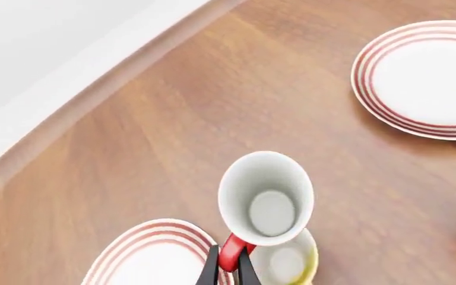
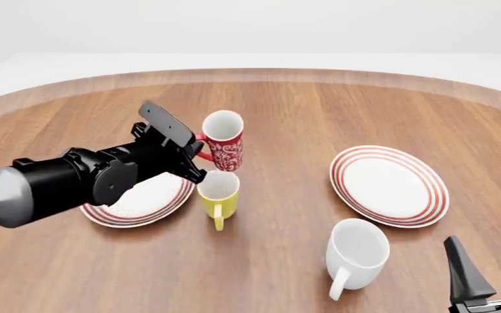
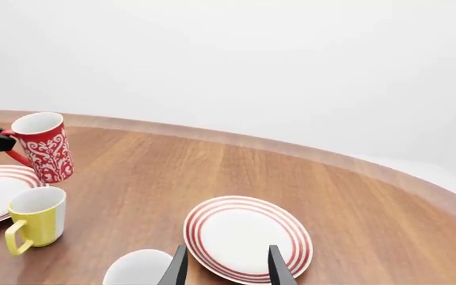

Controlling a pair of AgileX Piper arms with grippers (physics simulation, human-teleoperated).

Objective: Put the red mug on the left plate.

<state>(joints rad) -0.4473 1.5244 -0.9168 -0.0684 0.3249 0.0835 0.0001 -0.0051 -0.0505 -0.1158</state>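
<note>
The red mug with a white floral pattern hangs upright off the table, held by its red handle. My left gripper is shut on that handle; in the left wrist view the gripper clamps it from both sides. The mug hovers beside the right edge of the left plate and just over the yellow mug. The red mug also shows in the right wrist view. My right gripper is open and empty at the near right.
A second ringed plate lies at the right. A larger white mug stands near my right gripper. The yellow mug stands close against the left plate's right rim. The table's straight far edge runs behind.
</note>
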